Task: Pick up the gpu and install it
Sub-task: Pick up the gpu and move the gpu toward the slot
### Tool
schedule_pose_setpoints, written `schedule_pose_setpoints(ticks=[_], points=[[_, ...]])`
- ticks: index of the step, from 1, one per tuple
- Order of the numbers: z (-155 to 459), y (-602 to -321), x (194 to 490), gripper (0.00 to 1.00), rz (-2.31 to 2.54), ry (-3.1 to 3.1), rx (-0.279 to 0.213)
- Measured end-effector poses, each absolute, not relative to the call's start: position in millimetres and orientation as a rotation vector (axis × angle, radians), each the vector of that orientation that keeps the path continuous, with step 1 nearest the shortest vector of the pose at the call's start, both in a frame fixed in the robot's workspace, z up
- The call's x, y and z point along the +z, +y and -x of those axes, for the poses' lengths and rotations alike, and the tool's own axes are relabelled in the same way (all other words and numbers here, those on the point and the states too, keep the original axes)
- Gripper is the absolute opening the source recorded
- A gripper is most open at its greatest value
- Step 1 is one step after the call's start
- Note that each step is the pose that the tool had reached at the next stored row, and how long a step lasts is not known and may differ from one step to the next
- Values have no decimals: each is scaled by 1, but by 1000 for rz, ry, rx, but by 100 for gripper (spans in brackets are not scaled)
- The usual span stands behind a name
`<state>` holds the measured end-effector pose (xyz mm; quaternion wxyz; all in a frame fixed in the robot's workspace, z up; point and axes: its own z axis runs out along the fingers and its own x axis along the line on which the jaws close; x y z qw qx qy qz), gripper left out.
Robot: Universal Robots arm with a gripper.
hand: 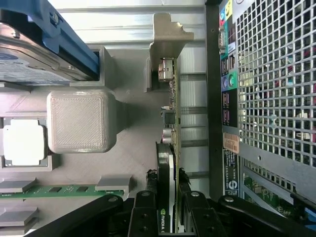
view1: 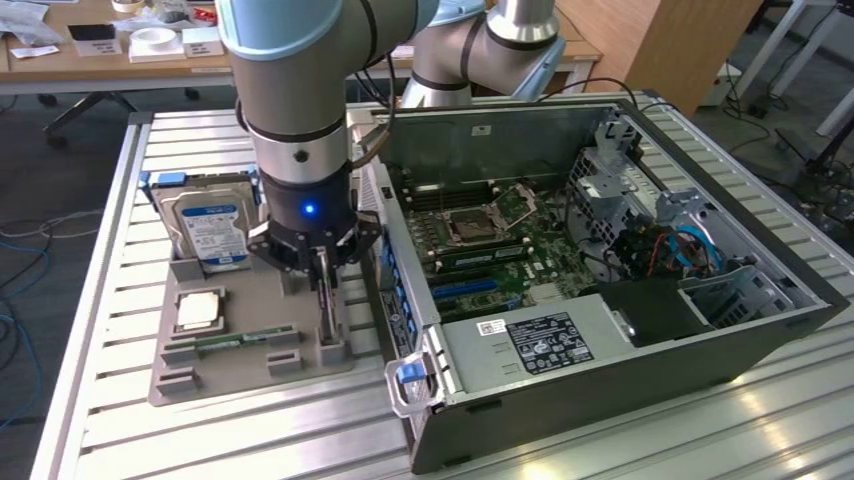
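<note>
I see the fingers (hand: 144, 215) closed on both faces of the gpu (hand: 167, 163) (standing on edge in its grey holder (hand: 133, 148)), beside the open computer case (view1: 627, 385).

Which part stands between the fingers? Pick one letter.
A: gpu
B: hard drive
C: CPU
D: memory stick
A: the gpu, standing on edge in the tray, sits between the fingers, which press on its two faces.
</note>
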<state>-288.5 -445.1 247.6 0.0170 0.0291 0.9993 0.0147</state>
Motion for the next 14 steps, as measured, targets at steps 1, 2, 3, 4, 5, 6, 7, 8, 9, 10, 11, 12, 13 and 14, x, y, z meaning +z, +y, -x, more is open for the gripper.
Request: schedule_pose_setpoints(ticks=[1,2,3,4,5,6,7,8,9,10,11,12,13,14], points=[[289,-445,249,27,-90,3106,46],[289,-445,251,27,-90,3106,46],[289,-445,252,27,-90,3106,46],[289,-445,253,27,-90,3106,46],[289,-445,255,27,-90,3106,46],[289,-445,256,27,-90,3106,46],[289,-445,257,27,-90,3106,46],[289,-445,259,27,-90,3106,46],[289,-445,260,27,-90,3106,46],[289,-445,261,27,-90,3106,46],[289,-445,263,27,-90,3106,46],[289,-445,265,27,-90,3106,46],[289,-445,266,27,-90,3106,46],[289,-445,268,27,-90,3106,46]])
